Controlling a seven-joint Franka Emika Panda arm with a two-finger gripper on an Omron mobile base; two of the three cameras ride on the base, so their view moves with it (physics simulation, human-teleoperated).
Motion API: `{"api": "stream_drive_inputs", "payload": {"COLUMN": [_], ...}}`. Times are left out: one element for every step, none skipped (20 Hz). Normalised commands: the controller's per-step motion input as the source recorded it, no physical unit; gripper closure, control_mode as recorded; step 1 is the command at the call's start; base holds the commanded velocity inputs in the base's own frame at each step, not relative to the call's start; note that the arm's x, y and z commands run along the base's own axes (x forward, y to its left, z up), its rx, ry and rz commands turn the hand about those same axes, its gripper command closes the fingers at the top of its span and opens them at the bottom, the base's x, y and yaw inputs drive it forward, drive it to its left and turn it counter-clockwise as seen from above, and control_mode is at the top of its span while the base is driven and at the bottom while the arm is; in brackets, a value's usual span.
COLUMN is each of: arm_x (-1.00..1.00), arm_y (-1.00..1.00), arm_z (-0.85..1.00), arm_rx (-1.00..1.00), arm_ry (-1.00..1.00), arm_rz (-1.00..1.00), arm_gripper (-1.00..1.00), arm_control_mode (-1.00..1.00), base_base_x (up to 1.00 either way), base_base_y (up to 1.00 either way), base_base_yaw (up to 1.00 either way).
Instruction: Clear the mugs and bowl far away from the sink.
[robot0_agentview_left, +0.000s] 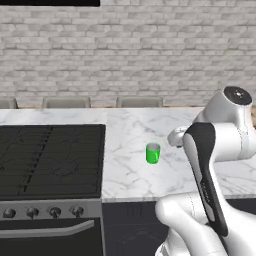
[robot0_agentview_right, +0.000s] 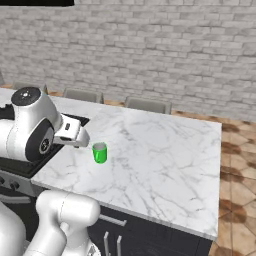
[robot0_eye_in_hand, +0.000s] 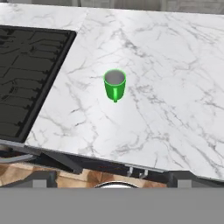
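One bright green mug stands upright on the white marble counter, a little right of the stove. In the hand view its handle faces the camera. My gripper is open with nothing between its fingers; one dark fingertip rises at each side of that view's bottom. The gripper hangs above the counter's front edge, well short of the mug and not touching it. The bowl and the sink are out of view.
A black stove with front knobs fills the counter's left part. Chair backs line the far side before a brick wall. Bare marble stretches to the mug's right, ending at a tiled floor.
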Motion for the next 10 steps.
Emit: {"api": "stream_drive_inputs", "payload": {"arm_x": [-0.36, -0.36, -0.26, -0.25, -0.26, -0.3, -0.36, -0.34, -0.32, -0.31], "arm_y": [0.0, 0.0, 0.0, 0.0, 0.0, 0.0, 0.0, 0.0, 0.0, 0.0], "arm_z": [0.59, 0.64, 0.55, 0.56, 0.51, 0.42, 0.41, 0.45, 0.44, 0.45], "arm_rx": [0.0, 0.0, 0.0, 0.0, 0.0, 0.0, 0.0, 0.0, 0.0, 0.0], "arm_ry": [-0.01, -0.02, 0.0, 0.0, 0.0, 0.0, 0.0, 0.0, 0.0, 0.0], "arm_rz": [-0.05, -0.04, -0.03, -0.02, -0.01, 0.0, 0.0, 0.0, -0.01, 0.0], "arm_gripper": [-1.0, -1.0, -1.0, -1.0, -1.0, -1.0, -1.0, -1.0, -1.0, -1.0], "arm_control_mode": [-1.0, -1.0, -1.0, -1.0, -1.0, -1.0, -1.0, -1.0, -1.0, -1.0], "base_base_x": [0.0, 0.0, 0.0, 0.0, 0.0, 0.0, 0.0, 0.0, 0.0, 0.0], "base_base_y": [0.0, 0.0, 0.0, 0.0, 0.0, 0.0, 0.0, 0.0, 0.0, 0.0], "base_base_yaw": [0.0, 0.0, 0.0, 0.0, 0.0, 0.0, 0.0, 0.0, 0.0, 0.0]}}
